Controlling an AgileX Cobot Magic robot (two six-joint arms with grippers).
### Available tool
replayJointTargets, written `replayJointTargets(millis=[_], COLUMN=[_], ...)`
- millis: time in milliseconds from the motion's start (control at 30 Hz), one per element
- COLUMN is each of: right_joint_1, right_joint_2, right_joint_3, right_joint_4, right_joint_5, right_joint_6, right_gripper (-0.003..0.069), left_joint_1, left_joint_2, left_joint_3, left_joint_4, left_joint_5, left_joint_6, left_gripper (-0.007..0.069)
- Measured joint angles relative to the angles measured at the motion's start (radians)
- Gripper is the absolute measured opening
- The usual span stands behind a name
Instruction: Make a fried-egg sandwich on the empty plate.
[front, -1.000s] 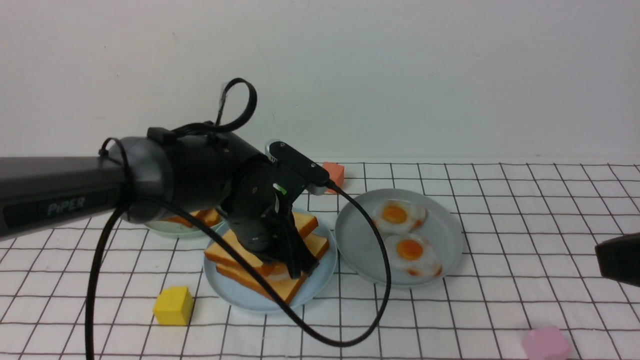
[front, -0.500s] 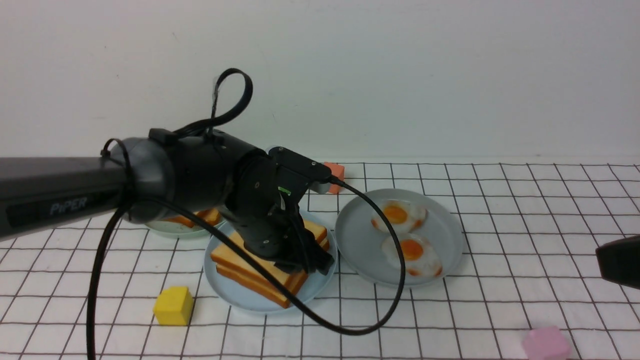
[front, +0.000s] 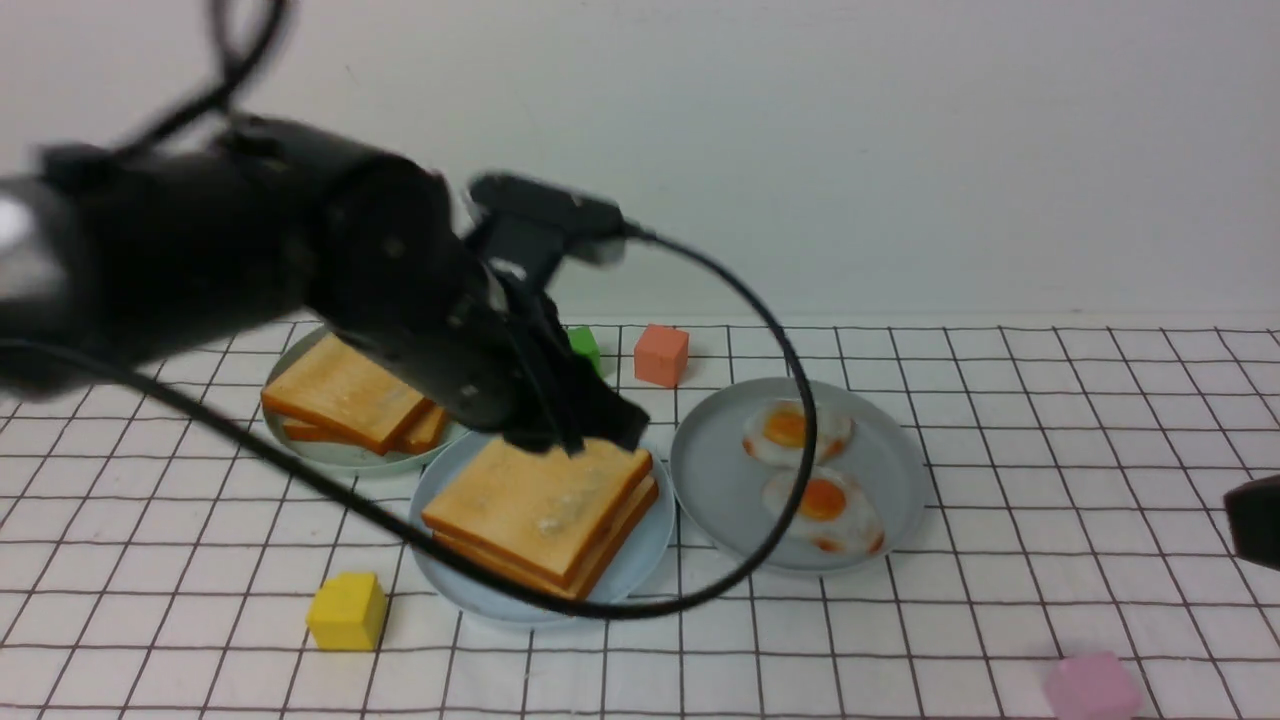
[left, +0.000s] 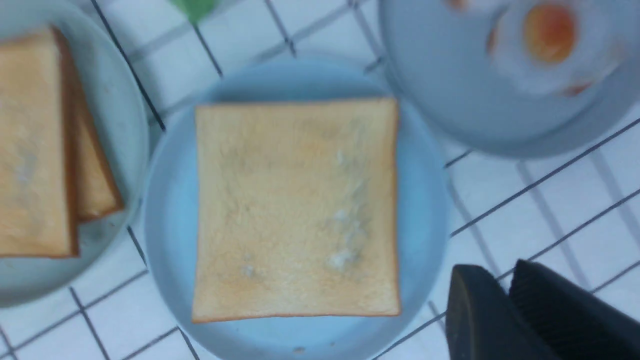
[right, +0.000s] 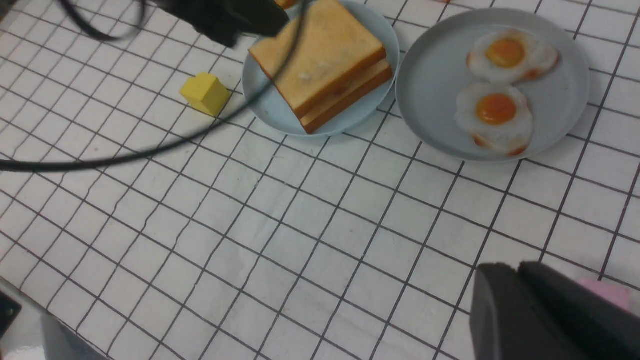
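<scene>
Left pincer: jaws together, empty, above sandwich's far edge | Right pincer: jaws together, empty, lower right of frame | Sandwich: stacked toast on blue plate, frame centre | Grey plate: two fried eggs, right of centre

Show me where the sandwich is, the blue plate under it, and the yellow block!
sandwich (front: 535, 505): front view, middle of its top toast slice.
blue plate (front: 640, 568): front view, bare rim near the sandwich's corner.
yellow block (front: 346, 611): front view, its front face.
</scene>
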Motion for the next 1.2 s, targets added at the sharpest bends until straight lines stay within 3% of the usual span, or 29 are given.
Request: replayJointTargets(millis=[100, 367, 467, 600, 800, 967, 1200], right_joint_1=[0.0, 0.0, 0.0, 0.0, 0.0, 0.0, 0.0], right_joint_2=[-0.047, -0.277, -0.353, -0.496, -0.596, -0.602, -0.602], right_joint_3=[0.0, 0.073, 0.129, 0.279, 0.452, 0.563, 0.664], right_joint_4=[-0.029, -0.207, -0.253, -0.379, -0.496, -0.577, -0.588], right_joint_5=[0.041, 0.187, 0.194, 0.129, -0.16, -0.407, -0.471], right_joint_6=[0.043, 0.232, 0.293, 0.418, 0.546, 0.581, 0.594], right_gripper=[0.007, 0.007, 0.0068, 0.0008, -0.001, -0.0009, -0.0006], left_joint_1=[0.0, 0.0, 0.0, 0.0, 0.0, 0.0, 0.0], left_joint_2=[-0.222, -0.865, -1.035, -1.285, -1.386, -1.391, -1.391], left_joint_3=[0.055, 0.519, 0.691, 0.958, 1.074, 1.101, 1.102], left_joint_4=[-0.026, -0.108, -0.122, -0.129, -0.13, -0.13, -0.13], left_joint_5=[-0.051, -0.247, -0.348, -0.554, -0.619, -0.613, -0.547], left_joint_6=[0.005, 0.04, 0.04, 0.04, 0.04, 0.04, 0.04], left_gripper=[-0.0013, -0.0013, -0.0013, -0.0013, -0.0013, -0.0013, -0.0013])
